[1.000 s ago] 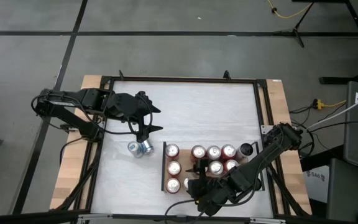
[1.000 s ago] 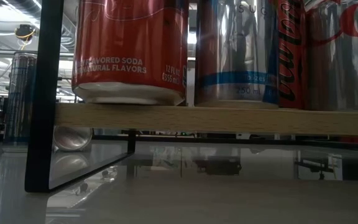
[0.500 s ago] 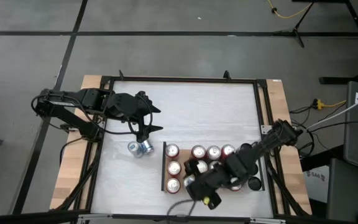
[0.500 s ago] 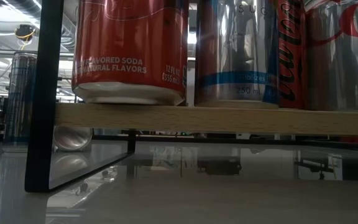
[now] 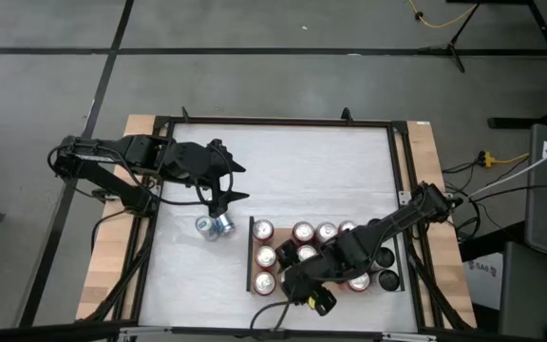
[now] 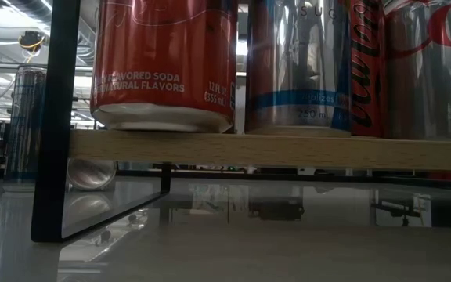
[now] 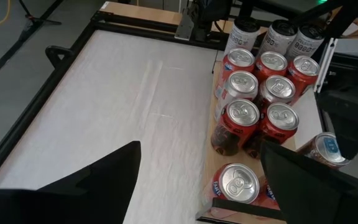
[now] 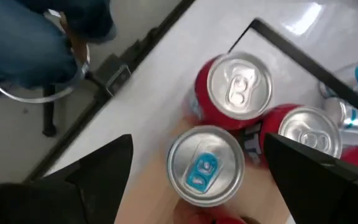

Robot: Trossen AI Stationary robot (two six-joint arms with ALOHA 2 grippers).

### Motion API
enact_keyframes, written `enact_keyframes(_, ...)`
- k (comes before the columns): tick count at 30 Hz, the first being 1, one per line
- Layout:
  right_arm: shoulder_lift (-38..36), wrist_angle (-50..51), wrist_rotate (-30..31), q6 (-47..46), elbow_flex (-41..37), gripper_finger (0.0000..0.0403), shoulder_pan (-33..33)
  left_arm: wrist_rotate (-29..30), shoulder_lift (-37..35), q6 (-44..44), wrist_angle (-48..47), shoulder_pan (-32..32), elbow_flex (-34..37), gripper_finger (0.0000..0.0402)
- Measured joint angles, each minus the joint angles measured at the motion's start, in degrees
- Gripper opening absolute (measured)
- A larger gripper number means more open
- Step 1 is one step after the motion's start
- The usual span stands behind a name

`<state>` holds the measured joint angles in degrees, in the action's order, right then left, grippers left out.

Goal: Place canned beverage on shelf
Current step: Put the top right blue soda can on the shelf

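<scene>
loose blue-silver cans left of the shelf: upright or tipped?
One can lies tipped on the table: low view shows its end facing out. Its neighbour stands upright.

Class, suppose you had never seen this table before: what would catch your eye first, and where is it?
The cluster of red and silver cans packed on the wooden shelf at the table's near edge, with the right gripper hanging open above them. Next, two cans left of the shelf, under the open left gripper.
</scene>
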<state>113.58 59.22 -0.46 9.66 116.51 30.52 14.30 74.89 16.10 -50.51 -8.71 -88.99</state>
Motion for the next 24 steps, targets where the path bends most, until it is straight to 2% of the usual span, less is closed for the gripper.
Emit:
enact_keyframes(5,1.1,1.5,2.7,1.3,0.0,0.0351,-0.2,0.0,0.0,0.0,0.0,0.0,0.0,0.0322)
enact_keyframes(24,2.8,3.9,3.0,2.7,0.0,0.0351,-0.2,0.0,0.0,0.0,0.0,0.0,0.0,0.0322)
